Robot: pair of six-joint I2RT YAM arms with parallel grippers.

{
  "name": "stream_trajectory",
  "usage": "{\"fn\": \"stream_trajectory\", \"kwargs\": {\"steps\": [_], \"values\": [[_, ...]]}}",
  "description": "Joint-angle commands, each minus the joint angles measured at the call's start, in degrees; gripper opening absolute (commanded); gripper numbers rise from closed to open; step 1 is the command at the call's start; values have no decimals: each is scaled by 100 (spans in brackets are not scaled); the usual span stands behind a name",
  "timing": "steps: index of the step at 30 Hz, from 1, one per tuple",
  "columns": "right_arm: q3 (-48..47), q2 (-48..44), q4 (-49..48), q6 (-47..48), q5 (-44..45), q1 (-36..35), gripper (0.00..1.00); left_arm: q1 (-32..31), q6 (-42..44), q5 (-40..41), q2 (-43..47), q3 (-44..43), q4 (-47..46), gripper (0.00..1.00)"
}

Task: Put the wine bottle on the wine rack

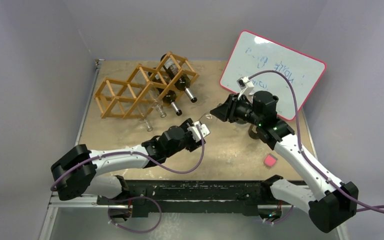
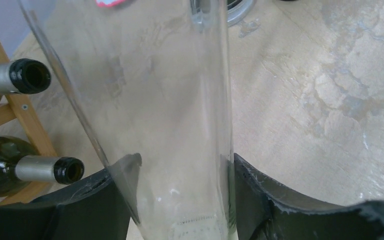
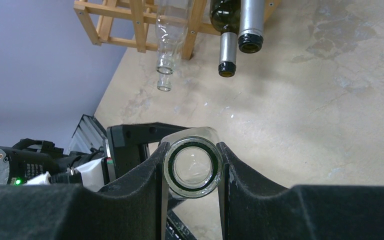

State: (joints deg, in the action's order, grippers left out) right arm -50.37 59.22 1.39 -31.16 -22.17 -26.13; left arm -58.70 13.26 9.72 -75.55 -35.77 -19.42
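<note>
Wine bottle (image 2: 165, 100), neck firmly within closed right gripper (image 3: 192, 152), body within closing left gripper (image 2: 182, 167).

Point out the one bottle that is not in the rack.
The clear bottle between both arms' jaws; the dark bottles and the other clear ones lie in the wine rack.
</note>
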Motion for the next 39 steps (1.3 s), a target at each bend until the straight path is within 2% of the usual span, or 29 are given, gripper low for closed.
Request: {"fn": "stream_trajectory", "kwargs": {"steps": [1, 4, 6, 9, 11, 16, 20, 23, 33, 39], "values": [[-92, -269, -773, -299, -363, -14, 0, -50, 61, 180, -35, -253, -211, 49], [-54, -312, -793, -261, -488, -15, 2, -53, 143, 356, 13, -313, -132, 19], [-70, -331, -629, -118, -501, -11, 16, -53, 318, 497, 100, -412, 32, 0], [-190, -360, -159, 175, -322, -15, 39, -50, 739, 522, 379, -448, 259, 0], [-267, -407, 104, 318, -207, -15, 51, -54, 1213, 342, 655, -414, 405, 0], [-558, -523, 415, 766, -68, -15, 65, -91, 2568, -8, 1183, -330, 1008, 0], [-887, -545, 872, 1435, -468, -15, 66, -133, 3583, 195, 1295, -329, 1345, 0], [-963, -535, 1221, 1806, -493, -14, 67, -143, 4127, 272, 1387, -208, 1237, 0], [-585, -481, 1602, 2613, -957, -26, 71, -244, 5074, 647, 1531, 227, 541, 0], [-334, -186, 1463, 2642, -1009, -288, 73, -488, 5318, 1009, 1538, 225, 647, 0]]}}
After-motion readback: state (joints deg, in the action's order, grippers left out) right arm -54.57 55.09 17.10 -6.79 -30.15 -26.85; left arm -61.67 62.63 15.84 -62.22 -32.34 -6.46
